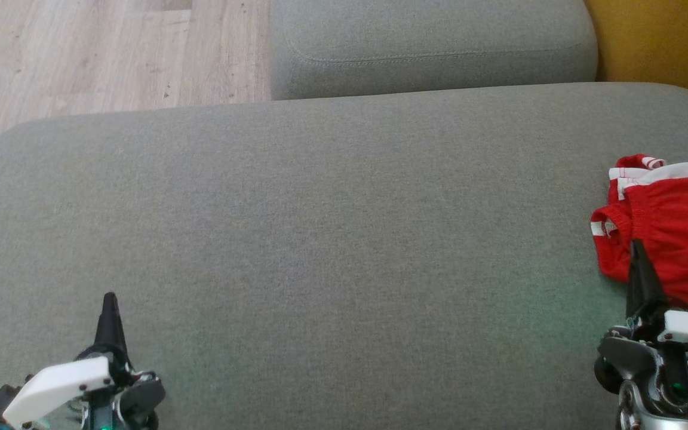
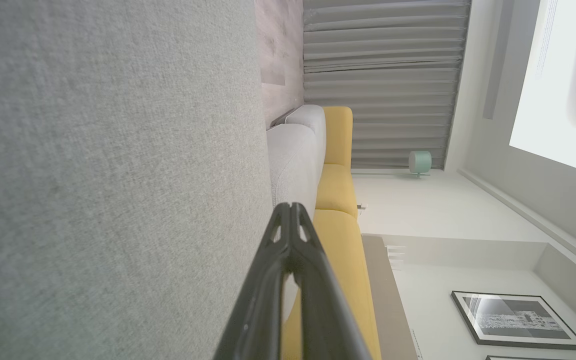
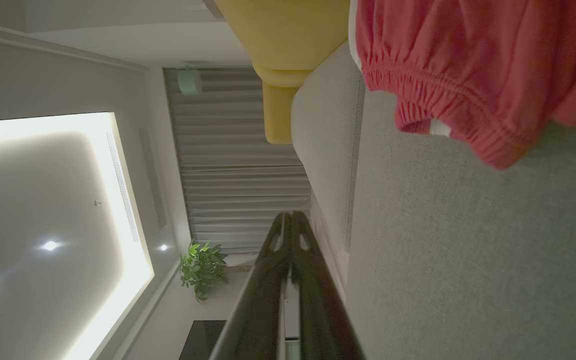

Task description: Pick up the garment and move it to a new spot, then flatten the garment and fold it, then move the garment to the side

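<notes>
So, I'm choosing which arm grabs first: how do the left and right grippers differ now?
The right gripper lies at the edge of the red garment; the left gripper hangs over bare grey cushion, far from it. The right gripper shows at the head view's lower right, the left gripper at lower left. Both are shut, empty, fingers pointing up that view.

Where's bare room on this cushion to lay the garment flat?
The grey seat cushion is bare across its middle and left, between the left end effector and the far cushion. The right edge is crowded: red garment, right end effector close by.
</notes>
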You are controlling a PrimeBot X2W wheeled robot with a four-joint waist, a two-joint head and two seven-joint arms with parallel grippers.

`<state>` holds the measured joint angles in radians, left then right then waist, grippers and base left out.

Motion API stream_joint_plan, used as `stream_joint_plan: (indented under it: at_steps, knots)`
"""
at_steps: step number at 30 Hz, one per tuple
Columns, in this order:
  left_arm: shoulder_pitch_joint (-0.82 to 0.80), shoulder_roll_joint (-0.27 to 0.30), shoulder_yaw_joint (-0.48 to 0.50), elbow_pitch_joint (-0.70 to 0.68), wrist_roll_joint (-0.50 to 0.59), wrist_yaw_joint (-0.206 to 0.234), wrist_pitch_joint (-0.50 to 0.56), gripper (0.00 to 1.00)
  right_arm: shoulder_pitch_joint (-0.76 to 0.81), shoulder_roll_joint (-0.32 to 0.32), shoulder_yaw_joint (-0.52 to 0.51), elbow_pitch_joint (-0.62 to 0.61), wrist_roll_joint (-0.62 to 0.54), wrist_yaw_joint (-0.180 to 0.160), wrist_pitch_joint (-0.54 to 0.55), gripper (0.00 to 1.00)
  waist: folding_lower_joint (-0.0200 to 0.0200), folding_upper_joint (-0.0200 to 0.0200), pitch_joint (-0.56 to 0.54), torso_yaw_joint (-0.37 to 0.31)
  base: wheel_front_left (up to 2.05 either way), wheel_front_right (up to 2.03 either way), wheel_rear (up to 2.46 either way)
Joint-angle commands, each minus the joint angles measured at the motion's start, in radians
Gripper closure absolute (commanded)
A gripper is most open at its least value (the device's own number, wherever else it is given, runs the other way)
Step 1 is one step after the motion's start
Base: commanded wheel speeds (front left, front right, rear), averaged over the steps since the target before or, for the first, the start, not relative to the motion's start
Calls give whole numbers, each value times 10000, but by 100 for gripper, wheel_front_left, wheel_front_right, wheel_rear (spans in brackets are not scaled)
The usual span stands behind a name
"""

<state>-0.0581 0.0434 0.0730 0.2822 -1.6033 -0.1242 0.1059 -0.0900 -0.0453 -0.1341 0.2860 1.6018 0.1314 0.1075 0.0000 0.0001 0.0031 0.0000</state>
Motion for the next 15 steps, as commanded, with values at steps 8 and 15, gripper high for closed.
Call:
stream_joint_plan:
  at_steps: [8, 15]
  knots:
    - [-500, 68, 405, -370, -56, -65, 71, 100, -179, -49, 205, -412, 69, -7, 56, 100, 0, -1, 0, 0, 0, 0, 0]
    - [-500, 68, 405, -370, -56, -65, 70, 100, -179, -49, 205, -412, 70, -7, 56, 100, 0, -1, 0, 0, 0, 0, 0]
